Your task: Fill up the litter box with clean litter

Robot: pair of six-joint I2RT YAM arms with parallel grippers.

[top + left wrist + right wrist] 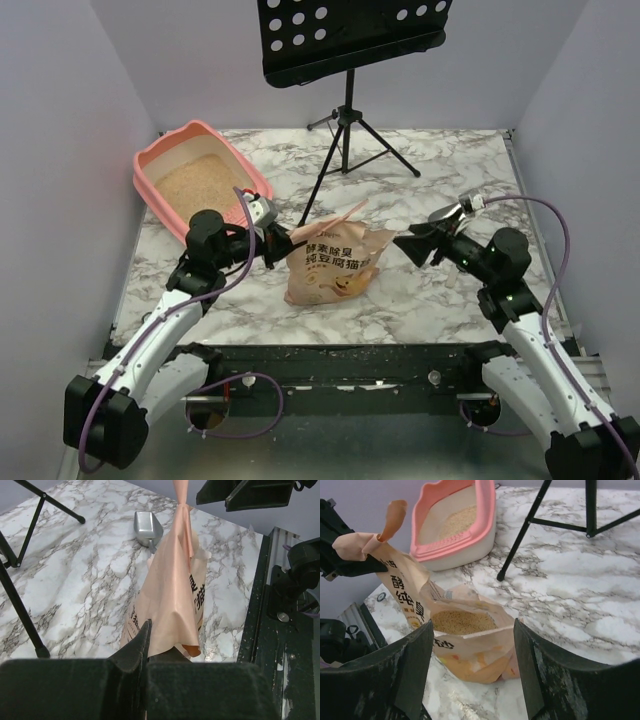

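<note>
Left claw (279, 246) is clenched on the bag (330, 265), pinching the peach film at the bag's 9 o'clock edge. Beyond it, at 10 o'clock on the table (450, 160), sits the box (192, 130), with litter (195, 180) spread over its floor. The bag stands near the table's centre, its mouth gaping and more tan granules showing inside. A stand (345, 120) rises at 12 o'clock. Right claw (407, 247) hangs released just beside the bag at its 3 o'clock, fingers spread, gripping nothing.
</note>
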